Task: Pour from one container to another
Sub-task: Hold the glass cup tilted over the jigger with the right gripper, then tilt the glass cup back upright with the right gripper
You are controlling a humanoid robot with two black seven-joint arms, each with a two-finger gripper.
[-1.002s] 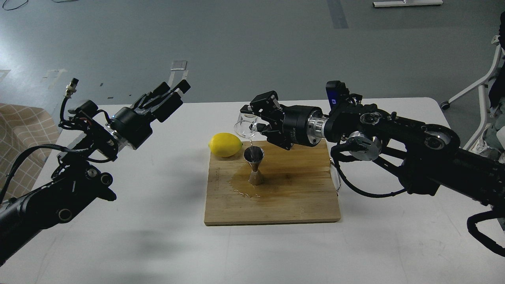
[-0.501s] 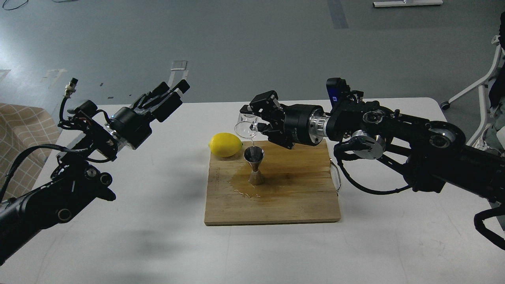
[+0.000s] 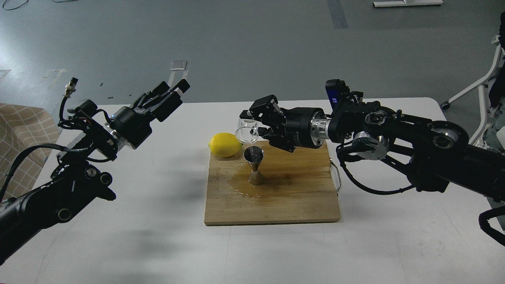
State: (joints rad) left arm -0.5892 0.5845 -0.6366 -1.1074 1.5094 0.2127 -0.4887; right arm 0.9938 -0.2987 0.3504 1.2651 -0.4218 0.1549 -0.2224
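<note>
A clear glass cup point(image 3: 246, 132) hangs tipped on its side, mouth toward the left and down, just above the steel jigger point(image 3: 254, 163). My right gripper point(image 3: 254, 120) is shut on the cup's body. The hourglass-shaped jigger stands upright on the wooden cutting board point(image 3: 300, 197), with a wet patch around its foot. My left gripper point(image 3: 173, 88) is raised over the table's left side, far from the board, fingers wide open with nothing in them.
A yellow lemon point(image 3: 225, 144) lies at the board's far left corner, beside the jigger. The white table point(image 3: 158, 236) carries the board. A checked cloth point(image 3: 19, 134) shows at the left edge.
The right gripper and the cup have barely moved, still over the jigger. The thin stream from the cup's lip is no longer plain. Left arm unchanged.
</note>
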